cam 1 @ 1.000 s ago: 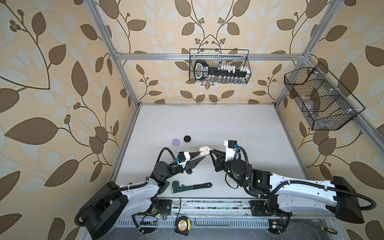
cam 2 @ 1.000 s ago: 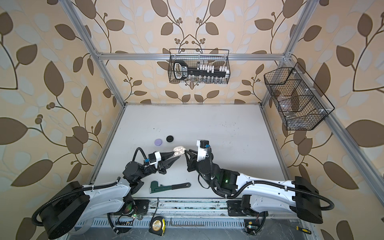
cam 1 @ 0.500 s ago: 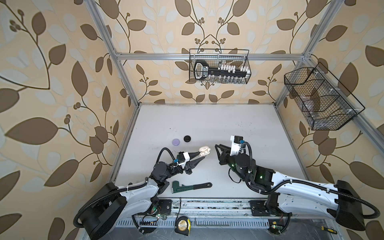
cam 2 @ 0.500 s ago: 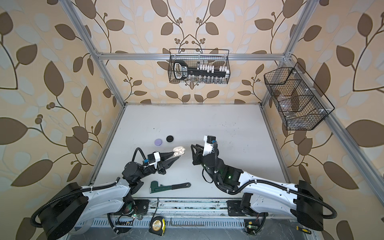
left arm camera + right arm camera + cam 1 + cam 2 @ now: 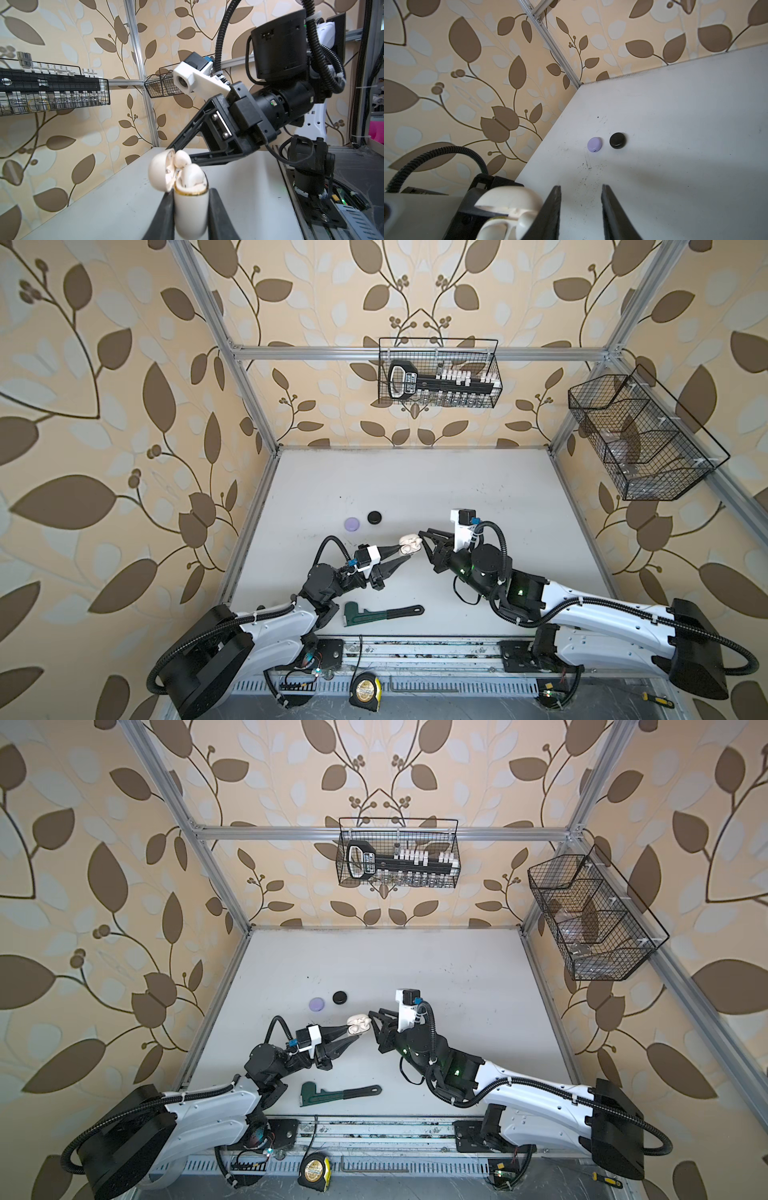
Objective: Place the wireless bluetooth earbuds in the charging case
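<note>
Over white table (image 5: 415, 489), left gripper (image 5: 402, 553) pinches case (image 5: 191, 205) holding white earbuds (image 5: 192, 173)

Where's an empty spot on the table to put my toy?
Bare: the back of the table, behind the lilac case and black case. Crowded: the front middle, where the left gripper holds the white case beside the right gripper, and the wrench lies.

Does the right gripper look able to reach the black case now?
Probably yes. The right gripper is open and empty, and bare table lies between it and the black case. The white case in the left gripper is beside that path, not across it.
</note>
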